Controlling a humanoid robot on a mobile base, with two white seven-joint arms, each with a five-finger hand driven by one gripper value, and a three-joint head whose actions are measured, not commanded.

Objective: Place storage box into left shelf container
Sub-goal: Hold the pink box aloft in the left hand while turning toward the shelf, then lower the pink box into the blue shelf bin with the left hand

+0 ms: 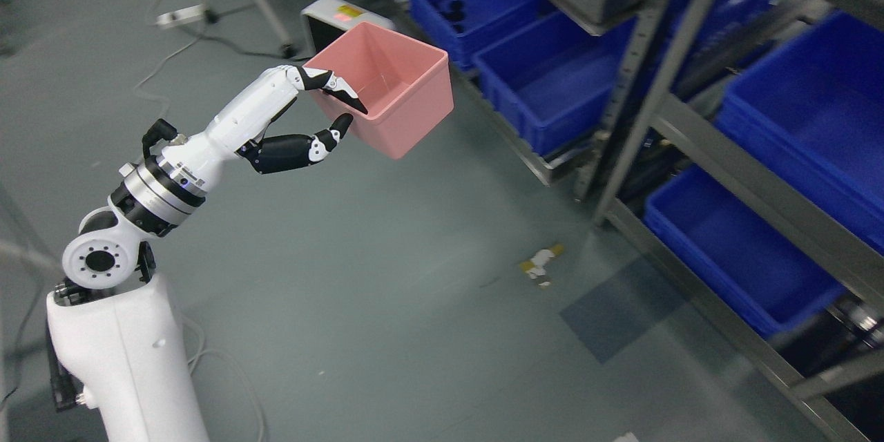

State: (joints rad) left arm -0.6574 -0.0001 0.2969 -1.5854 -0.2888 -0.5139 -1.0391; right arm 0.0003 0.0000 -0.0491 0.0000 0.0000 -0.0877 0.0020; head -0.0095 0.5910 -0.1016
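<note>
The left hand (324, 110) pinches the near wall of the pink storage box (390, 97), held tilted above open floor (387, 290). A paper scrap (541, 264) lies nearer. Beyond, the metal shelf (663, 117) holds blue containers (545, 83), its upright post between them.

Pink storage box (404, 100), open-topped and empty, tilted, held aloft over the floor by its near rim. Just left of the blue shelf container (469, 3), empty save some dark bits.

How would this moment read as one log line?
left hand: gripping pink box by rim | box: in air, short of blue bins | placed: no
</note>
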